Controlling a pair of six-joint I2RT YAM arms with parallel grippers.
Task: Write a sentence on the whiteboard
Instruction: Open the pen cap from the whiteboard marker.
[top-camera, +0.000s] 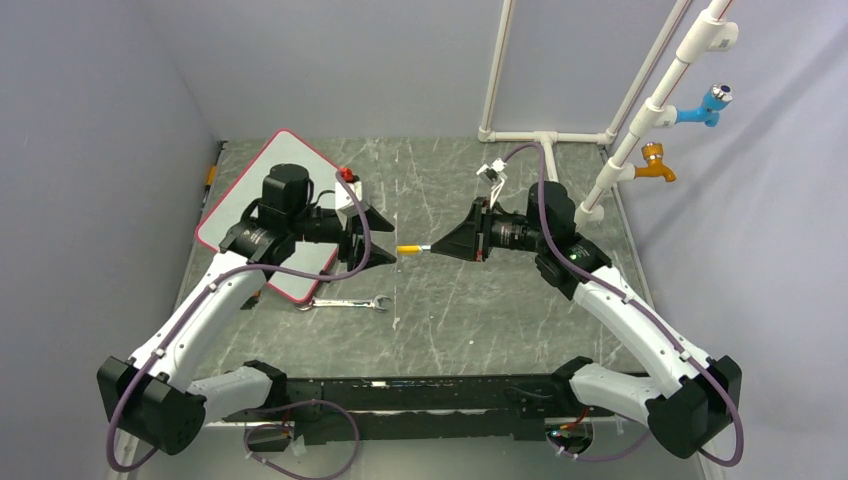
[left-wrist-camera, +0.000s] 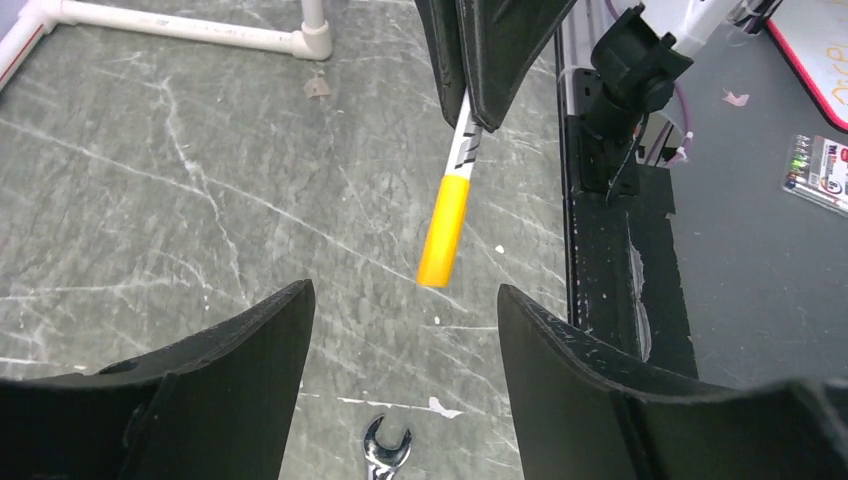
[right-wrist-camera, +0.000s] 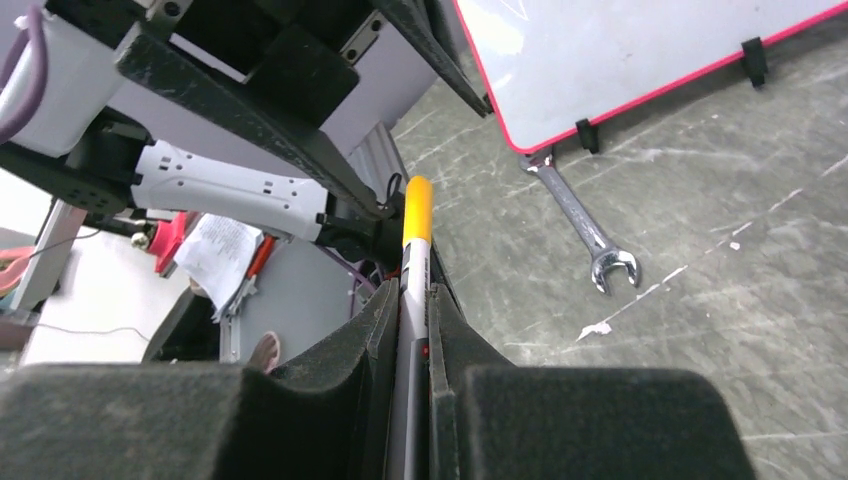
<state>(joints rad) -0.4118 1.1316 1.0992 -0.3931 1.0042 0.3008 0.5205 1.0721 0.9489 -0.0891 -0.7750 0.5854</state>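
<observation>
Top external: whiteboard (top-camera: 248, 188) lies flat at table's (top-camera: 450, 320) 10 o'clock, partly under L arm (top-camera: 215, 290); wrench (top-camera: 350, 302) just off its 5 o'clock corner. L fingers (top-camera: 375, 217) spread open by board's 3 o'clock edge, facing yellow-capped marker (top-camera: 412, 249), not touching it. R fingers (top-camera: 460, 240) clamped on its white barrel, cap pointing 9 o'clock.

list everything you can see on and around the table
whiteboard: one, white with red-pink rim, back left, partly under the left arm
marker: one, white with yellow cap, held above table centre
wrench: one, silver, by the whiteboard's near edge
pipe frame: one, white, back right
blue tap: one, on the slanted pipe, right
orange tap: one, lower on that pipe
table: one, grey-green
left gripper: one, black, open, facing the cap
right gripper: one, black, shut on marker
</observation>
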